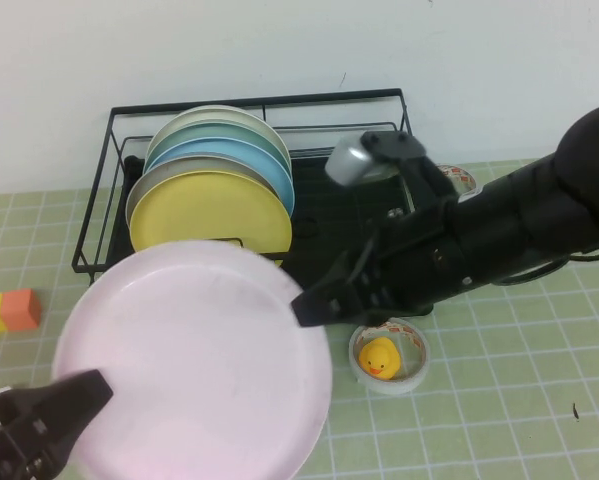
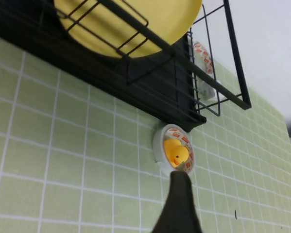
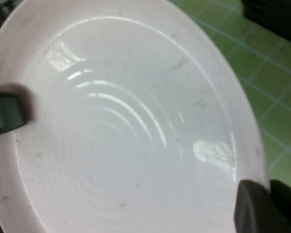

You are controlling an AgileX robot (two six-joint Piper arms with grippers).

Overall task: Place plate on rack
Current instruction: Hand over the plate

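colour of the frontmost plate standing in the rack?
Yellow. The frontmost racked plate shows best in the high view, just behind the lifted pink plate.

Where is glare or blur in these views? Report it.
Right wrist view: window-like glare patches on the plate, right gripper soft-edged at its rim. High view: left gripper blurred on the plate's near edge. Left wrist view: sharp, evenly lit rack.

Green checked table (image 1: 499, 400), black wire rack (image 1: 109, 180) at the back against the white wall, tape roll (image 1: 389, 358) ringing a yellow rubber duck (image 1: 379, 357) just before it, orange-and-yellow block (image 1: 7, 310) far left
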